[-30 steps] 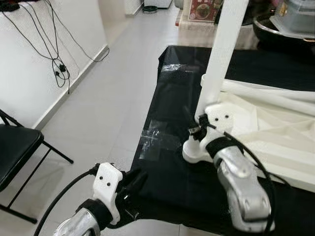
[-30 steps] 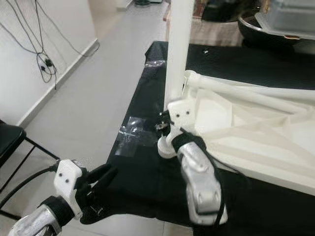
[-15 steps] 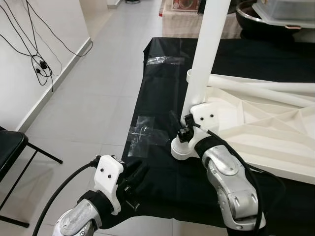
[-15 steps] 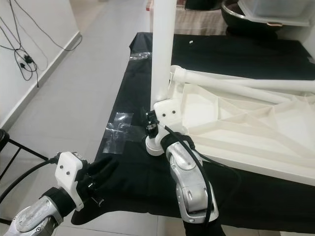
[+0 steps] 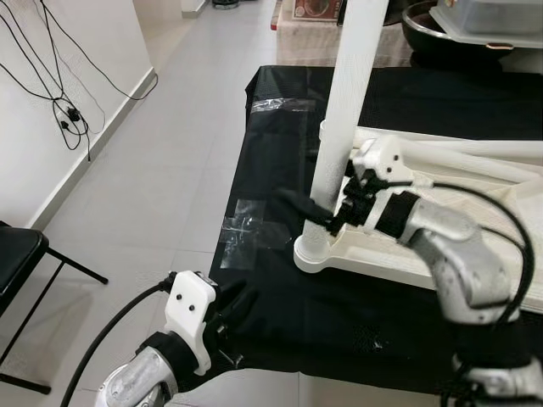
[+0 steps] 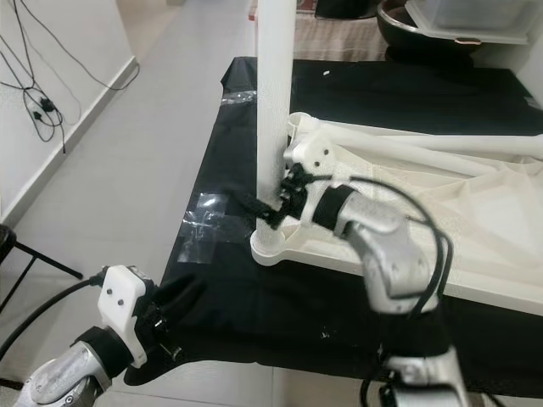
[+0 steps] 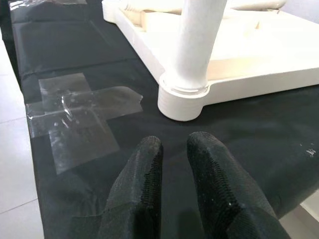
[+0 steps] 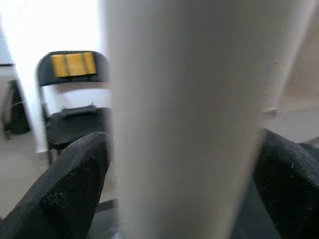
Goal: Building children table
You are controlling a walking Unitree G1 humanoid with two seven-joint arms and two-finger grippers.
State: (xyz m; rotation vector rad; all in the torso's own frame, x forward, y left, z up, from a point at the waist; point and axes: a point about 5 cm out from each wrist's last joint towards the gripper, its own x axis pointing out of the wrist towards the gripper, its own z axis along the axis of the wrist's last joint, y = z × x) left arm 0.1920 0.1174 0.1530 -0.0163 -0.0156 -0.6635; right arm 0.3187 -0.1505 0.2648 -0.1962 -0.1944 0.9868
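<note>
The right gripper (image 5: 316, 209) has lifted off the socket at the tabletop's (image 5: 441, 254) corner and now straddles the upright white leg (image 5: 344, 127) a little above its base, one black finger on either side. Its arm has swung out to the right, elbow raised.

We see a home room | grey tiled floor (image 5: 170, 153) | folding chair (image 5: 21, 263) | wall cables (image 5: 64, 93) | pot (image 5: 433, 30) behind.
</note>
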